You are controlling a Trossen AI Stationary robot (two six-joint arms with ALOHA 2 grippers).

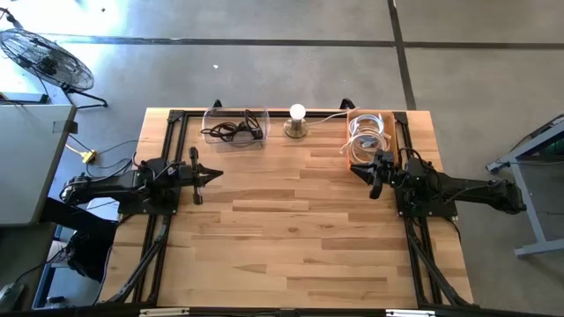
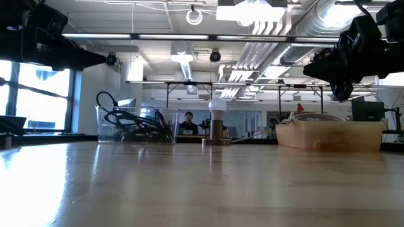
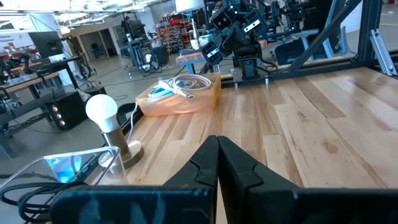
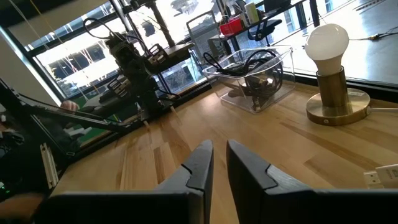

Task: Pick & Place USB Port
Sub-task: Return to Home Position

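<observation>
- Wooden table top (image 2: pixel 189 183) fills the foreground of the low view, with both arms above it and every object along its far edge.
- Above the left side hangs the left gripper (image 3: pixel 217 146), pointing toward the centre. Its jaws are together, the fingers touching along their length, with nothing between them.
- Above the right side hangs the right gripper (image 4: pixel 219 150), facing the left gripper and just in front of the orange bin (image 1: pixel 370 136). Its jaws stand slightly apart with a narrow gap, and it holds nothing.
- Both grippers are well apart from each other, with bare boards between them.
- At the far edge, left of centre, stands the transparent bin (image 1: pixel 234 128). The black USB cable (image 2: pixel 136 126) lies coiled inside it, with one loop rising above the rim.
- Between the two bins, apart from both, stands the lamp (image 1: pixel 297 121), a white bulb upright on a round brass base. Its white cord (image 1: pixel 330 115) runs toward the orange bin.
- At the far edge, right of centre, the orange bin holds coiled white cables (image 1: pixel 363 141). The left wrist view also shows a blue cable (image 3: pixel 161 92) among them.
- Beyond the table top, the low view shows a person (image 2: pixel 188 120) in the room, seen between the transparent bin and the lamp.
- On the floor off the far left corner stands a fan (image 1: pixel 48 57).
</observation>
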